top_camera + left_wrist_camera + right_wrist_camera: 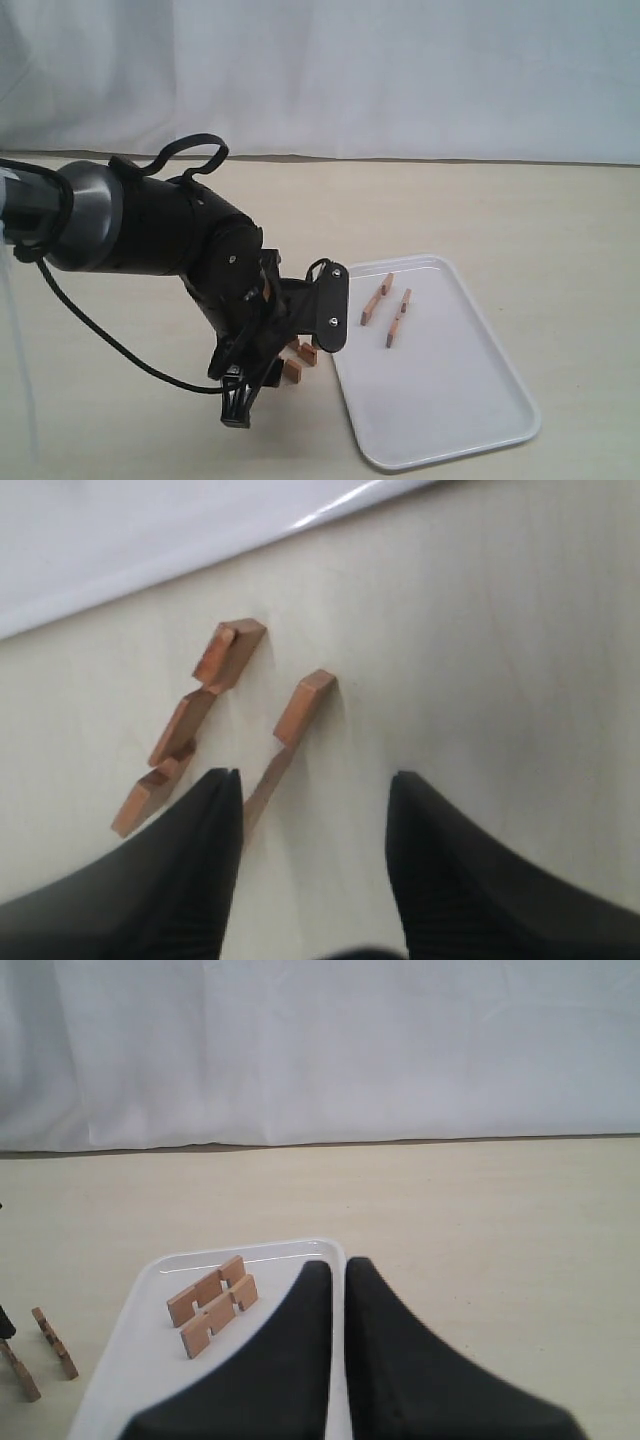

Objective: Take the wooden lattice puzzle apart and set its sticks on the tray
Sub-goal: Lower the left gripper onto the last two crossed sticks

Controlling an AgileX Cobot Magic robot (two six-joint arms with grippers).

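Left arm [150,225] is closest in the exterior view, wrist bent down over the table [520,210]. Its left gripper [312,788] is spread wide with nothing between the fingers, low over two sticks on the table just off the tray [440,400] rim. Outer stick [190,725] and inner stick [295,725] lie side by side, not touching. The inner stick's end runs up to the inside edge of one finger [215,820]; can't tell if they touch. Other two sticks [378,298] [398,318] lie on the tray's far-left part, roughly parallel, close but apart. All four pieces are separate, none interlocked. The right gripper [337,1265] is pressed nearly together, only a thin slit, empty, over the tray's edge area.
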